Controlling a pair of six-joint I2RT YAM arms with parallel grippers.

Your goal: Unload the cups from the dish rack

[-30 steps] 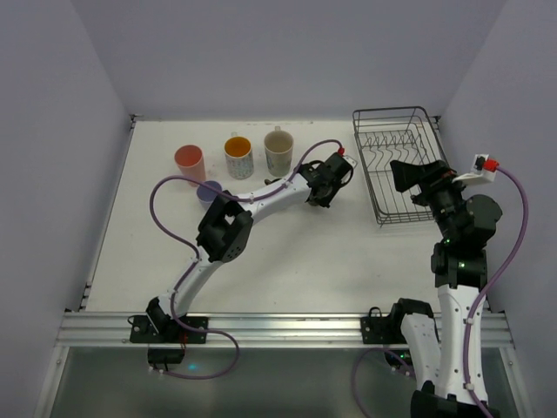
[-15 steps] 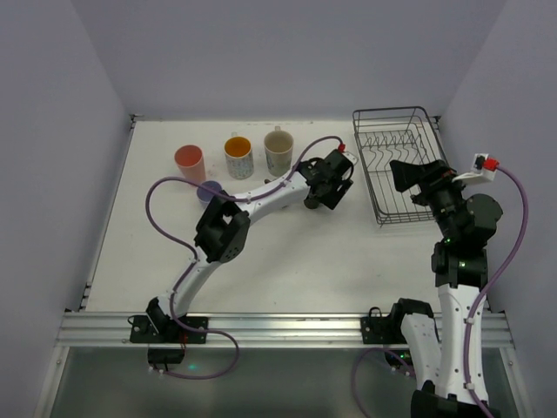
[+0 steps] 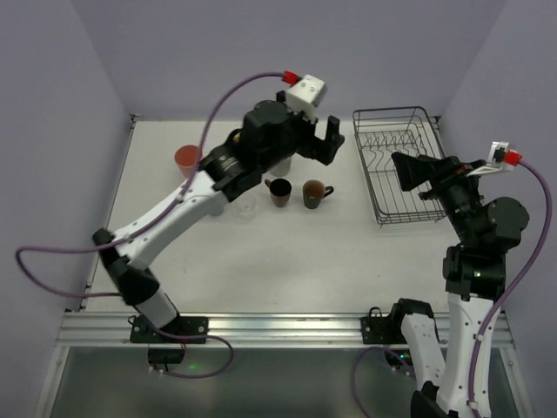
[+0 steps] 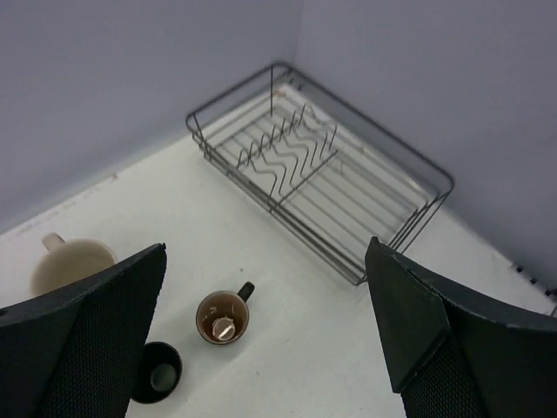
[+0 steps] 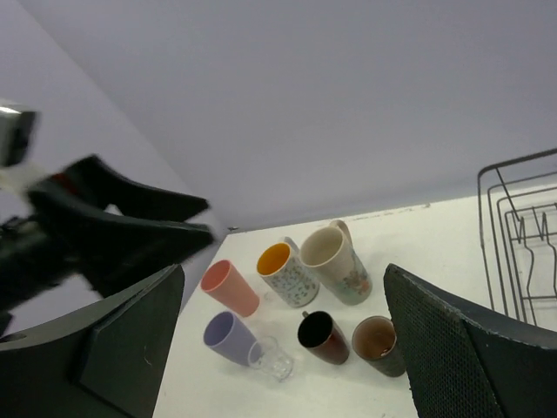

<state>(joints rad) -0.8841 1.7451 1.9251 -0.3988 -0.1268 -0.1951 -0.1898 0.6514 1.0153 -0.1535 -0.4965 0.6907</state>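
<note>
- Dish rack [image 3: 397, 165]: stands at the far right corner of the table [image 3: 287, 261]. The left wrist view looks down into it at a slant, and its prongs and base wires hold nothing.
- Cups: all stand upright on the worktop in a cluster towards the far edge, left of centre and well apart from the rack.
- Back row, left to right: salmon-red tumbler [image 5: 231, 287], white dotted mug [image 5: 287, 273] with orange inside, cream mug [image 5: 338, 261].
- Nearer row: lavender cup [image 5: 226, 336], clear glass [image 5: 272, 359] just beside it, black mug [image 5: 324, 338], brown mug [image 5: 380, 346]. The brown mug is the one closest to the rack.
- Left gripper [image 3: 318, 144]: raised high above the far edge, between the cups and the rack. Its jaws are spread wide and carry nothing.
- Right gripper [image 3: 411, 174]: hangs over the near left part of the rack. Its jaws are likewise parted and empty, and its camera faces the cup cluster.
- Step in hand, as judged: unloading looks complete, since nothing is left in the rack and neither tool has a load.
- Next move, as judged: no further pick appears called for. Both arms need only draw back to the near edge, and the left arm should stay high enough to clear the two mugs beneath it.
- Risk, as judged: a low retreat by the left arm could knock the clear glass or the dark mugs.
</note>
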